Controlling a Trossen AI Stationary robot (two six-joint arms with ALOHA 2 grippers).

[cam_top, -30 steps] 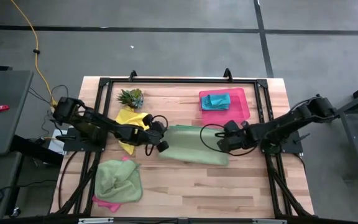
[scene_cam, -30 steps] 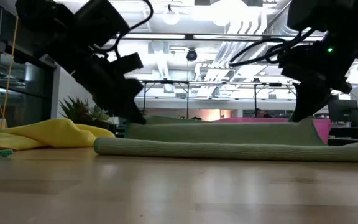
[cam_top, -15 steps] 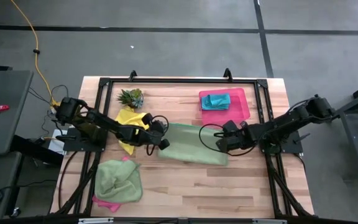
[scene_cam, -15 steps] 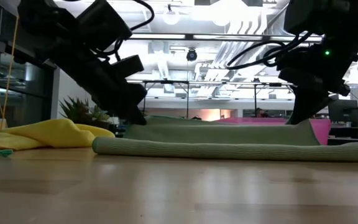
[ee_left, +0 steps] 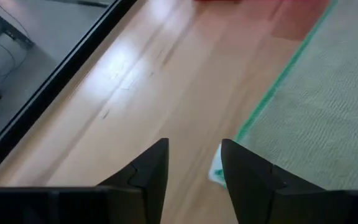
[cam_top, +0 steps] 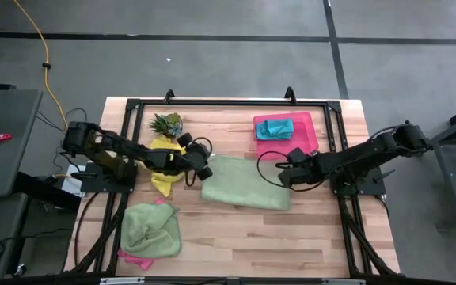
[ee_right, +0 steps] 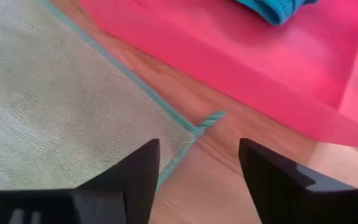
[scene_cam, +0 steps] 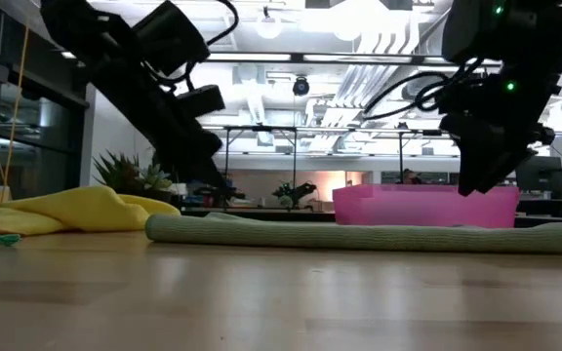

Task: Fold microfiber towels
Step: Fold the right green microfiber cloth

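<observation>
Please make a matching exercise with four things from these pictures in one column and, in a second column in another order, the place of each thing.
Things:
1. teal towel
2. yellow towel
3. folded light green towel
4. crumpled light green towel

Places:
A. flat in the middle of the table, between the two open end effectors
B. inside the pink tray
C. near corner on the left arm's side, lying over a pink towel
D. beside the small plant, under the left arm

Pairs: 1-B, 2-D, 3-A, 4-C
</observation>
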